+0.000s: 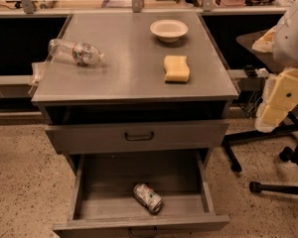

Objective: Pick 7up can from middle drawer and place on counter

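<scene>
The 7up can [148, 198] lies on its side on the floor of the open middle drawer [109, 182], near the drawer's front wall and a little right of its middle. The counter [129, 68] is the grey cabinet top above it. My arm comes in at the right edge of the view, and my gripper [277, 105] hangs there beside the cabinet's right side. It is well above the height of the counter's front edge, well away from the can and holding nothing that I can see.
On the counter lie a clear plastic bottle [75, 52] at the left, a white bowl [169, 30] at the back right and a yellow sponge [176, 68] in front of it. The upper drawer front [139, 136] is closed. A chair base [273, 182] stands on the floor at the right.
</scene>
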